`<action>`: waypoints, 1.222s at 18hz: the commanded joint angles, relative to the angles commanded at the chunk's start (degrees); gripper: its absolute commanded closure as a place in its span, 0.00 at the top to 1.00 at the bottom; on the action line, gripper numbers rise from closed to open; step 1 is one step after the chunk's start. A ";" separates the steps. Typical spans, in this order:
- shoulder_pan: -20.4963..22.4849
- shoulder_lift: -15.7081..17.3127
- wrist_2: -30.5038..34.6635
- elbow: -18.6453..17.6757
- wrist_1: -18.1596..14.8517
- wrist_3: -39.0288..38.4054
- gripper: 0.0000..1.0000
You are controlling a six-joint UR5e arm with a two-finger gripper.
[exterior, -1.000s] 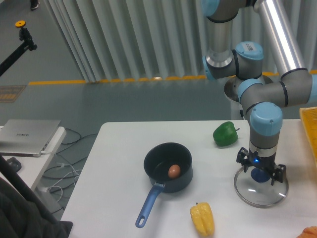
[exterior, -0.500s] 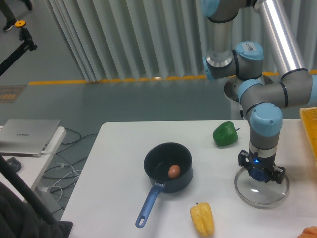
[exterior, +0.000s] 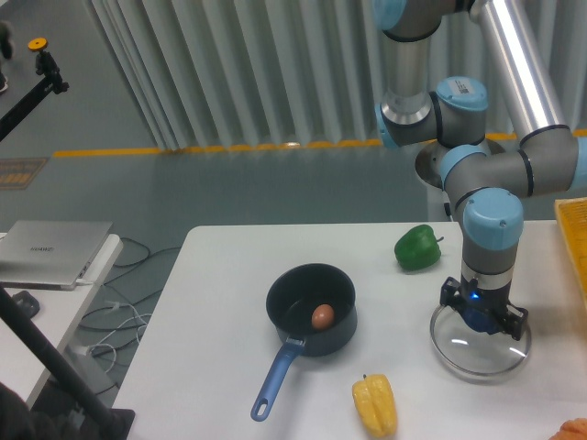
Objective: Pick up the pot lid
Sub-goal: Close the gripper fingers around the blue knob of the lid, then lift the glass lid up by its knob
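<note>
My gripper (exterior: 483, 310) points straight down at the right side of the table, its fingers shut on the blue knob (exterior: 478, 320) of the pot lid. Below and around the fingertips spreads the clear glass lid (exterior: 463, 353) with its silvery rim. The lid looks slightly tilted and a little off the table; how large the gap beneath it is, I cannot tell. The fingers hide part of the knob and the lid's far edge.
Left of the lid stands a dark pot (exterior: 341, 337) holding a brown egg-like object (exterior: 323, 316), its blue handle (exterior: 277, 380) toward the front. A green pepper (exterior: 417, 248) lies behind, a yellow pepper (exterior: 375, 404) in front. A yellow crate (exterior: 572, 234) is at right.
The fingers have closed in on the blue knob. The lid has risen slightly and shifted a little left, with its rim now tilted. The pot and peppers have stayed put.
</note>
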 joint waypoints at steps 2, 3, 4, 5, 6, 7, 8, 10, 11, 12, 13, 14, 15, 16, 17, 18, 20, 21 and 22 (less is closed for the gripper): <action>0.00 0.09 0.00 0.35 0.00 0.00 0.36; 0.09 0.09 0.00 0.44 0.00 0.00 0.36; 0.09 0.17 0.00 0.62 0.00 0.09 0.36; 0.09 0.18 -0.09 0.62 0.00 0.09 0.36; 0.09 0.35 -0.09 0.88 0.00 0.35 0.36; 0.17 0.79 -0.17 1.14 0.00 0.44 0.36; 0.18 1.05 -0.26 1.32 0.00 0.53 0.36; 0.79 1.40 -0.26 2.02 -0.09 0.62 0.36; 0.88 1.93 -0.35 2.20 -0.09 0.62 0.36; 0.97 2.46 -0.35 2.20 0.00 1.05 0.36; 0.97 2.81 -0.26 2.20 -0.17 1.93 0.36; 1.23 3.33 -0.26 2.20 -0.18 2.80 0.36; 1.49 3.77 -0.26 2.20 -0.26 3.51 0.36; 1.67 3.87 -0.26 2.20 -0.26 3.69 0.36; 1.76 4.22 -0.26 2.20 -0.35 3.69 0.36; 1.76 5.26 -0.18 2.20 -0.44 3.78 0.36; 1.85 6.24 -0.18 2.20 -0.53 4.30 0.36; 1.85 6.41 -0.09 2.20 -0.61 5.53 0.36; 2.02 7.46 -0.09 2.20 -0.79 7.28 0.36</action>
